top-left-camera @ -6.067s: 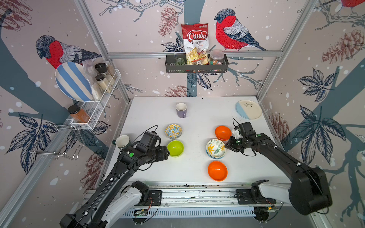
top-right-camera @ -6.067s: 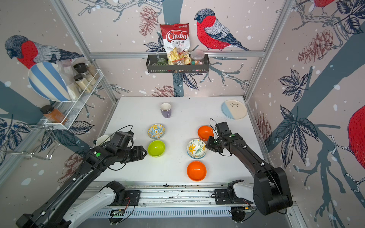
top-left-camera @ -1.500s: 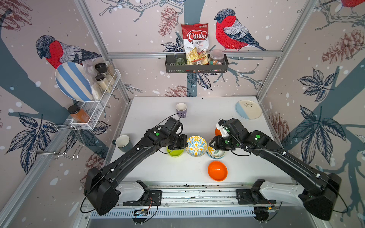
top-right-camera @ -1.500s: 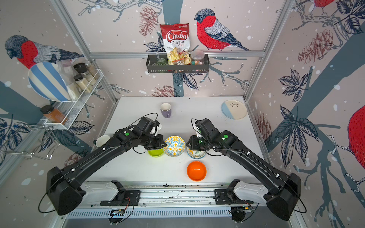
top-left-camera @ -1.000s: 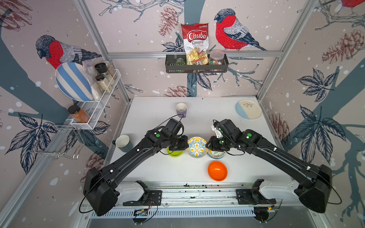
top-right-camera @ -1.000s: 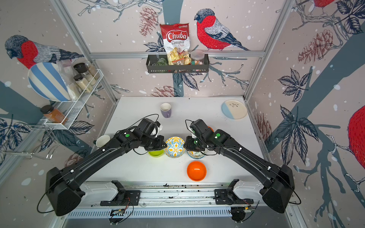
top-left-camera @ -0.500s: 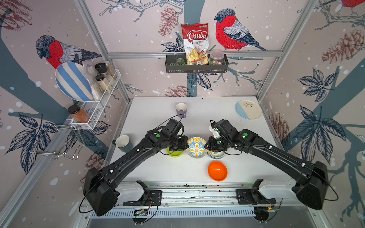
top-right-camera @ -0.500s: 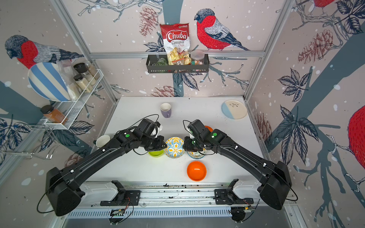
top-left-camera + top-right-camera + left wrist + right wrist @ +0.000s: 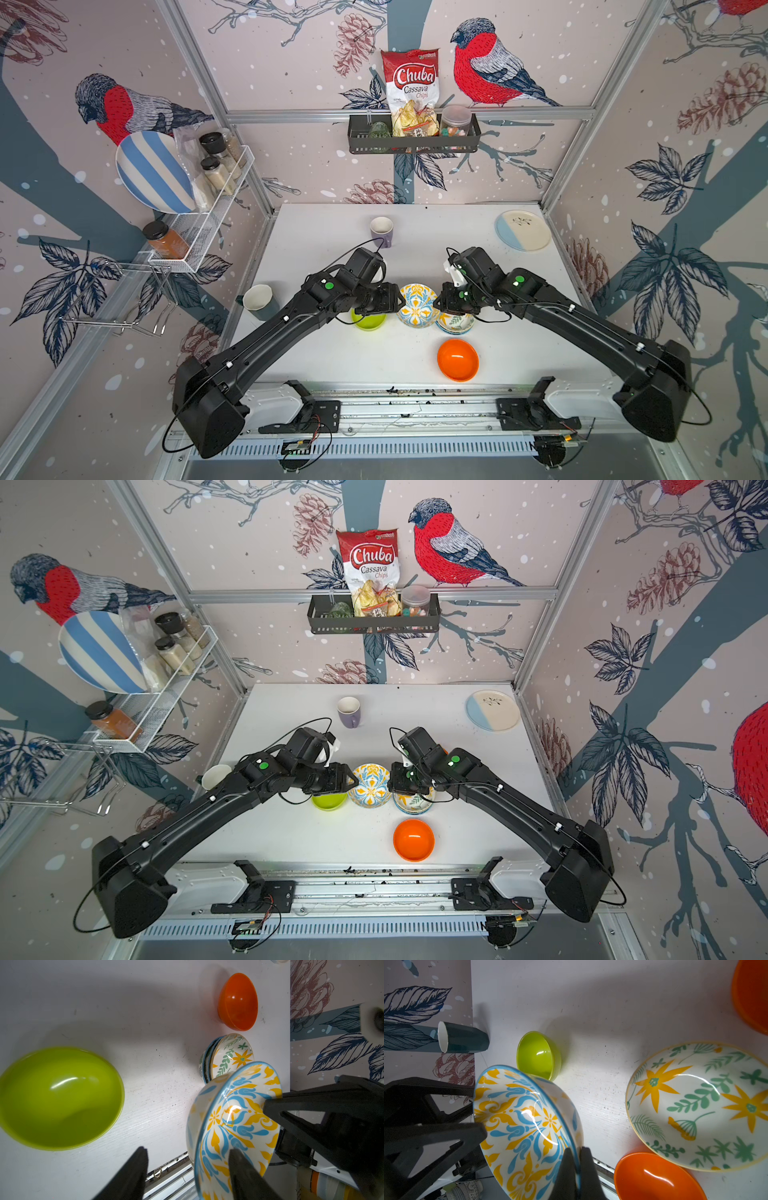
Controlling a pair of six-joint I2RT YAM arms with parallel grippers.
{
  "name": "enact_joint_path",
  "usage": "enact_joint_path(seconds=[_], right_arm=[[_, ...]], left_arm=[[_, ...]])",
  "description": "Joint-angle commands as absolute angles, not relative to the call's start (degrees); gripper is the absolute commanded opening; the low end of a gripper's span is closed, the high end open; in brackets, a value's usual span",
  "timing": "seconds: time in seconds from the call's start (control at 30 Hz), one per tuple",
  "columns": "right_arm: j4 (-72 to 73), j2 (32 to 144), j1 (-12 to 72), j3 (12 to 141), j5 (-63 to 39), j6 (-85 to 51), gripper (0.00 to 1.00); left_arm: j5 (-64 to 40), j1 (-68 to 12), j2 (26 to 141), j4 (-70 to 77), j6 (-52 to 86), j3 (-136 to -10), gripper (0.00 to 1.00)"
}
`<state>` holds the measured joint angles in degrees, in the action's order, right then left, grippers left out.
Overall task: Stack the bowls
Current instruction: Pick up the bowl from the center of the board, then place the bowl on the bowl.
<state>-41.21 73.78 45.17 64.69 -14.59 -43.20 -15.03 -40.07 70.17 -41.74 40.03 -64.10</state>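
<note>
table (image 9: 332,232): white; every bowl but one rests on it.
left gripper (image 9: 188,1152): its jaws have just sprung wide and now stand on either side of the floral bowl's (image 9: 417,309) rim. It has let go.
right gripper (image 9: 576,1150): it has just clenched, and its fingers pinch the opposite rim of the floral bowl. This is now the only hold.
floral bowl: it hangs tilted above the table, between the lime bowl (image 9: 370,321) and the leaf stack (image 9: 457,322). It is in the same spot as a moment ago but has changed hands.
leaf stack: it sits just beside the right gripper, leaf print on top and more rims beneath. It is the likely destination.
orange bowl (image 9: 458,360): alone near the front edge, unstacked.
lime bowl: under the left wrist, unstacked.
meaning: the handover looks done. The left arm can back off and the right can carry the bowl to the stack. A thin pinch on a tilted rim may slip.
</note>
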Motion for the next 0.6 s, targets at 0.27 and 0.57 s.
enact_joint_path(seconds=[0.27,0.57], right_arm=[[-42.70,72.34,35.86,64.91,-18.92,-40.16,0.00],[-43.73,69.04,27.04,59.53,-18.92,-37.26,0.00]], left_arm=[[-7.92,-33.23,58.27,-48.22,37.90,-60.75,0.86],[-4.49,-29.80,51.95,-52.63,36.61,-56.47,0.86]])
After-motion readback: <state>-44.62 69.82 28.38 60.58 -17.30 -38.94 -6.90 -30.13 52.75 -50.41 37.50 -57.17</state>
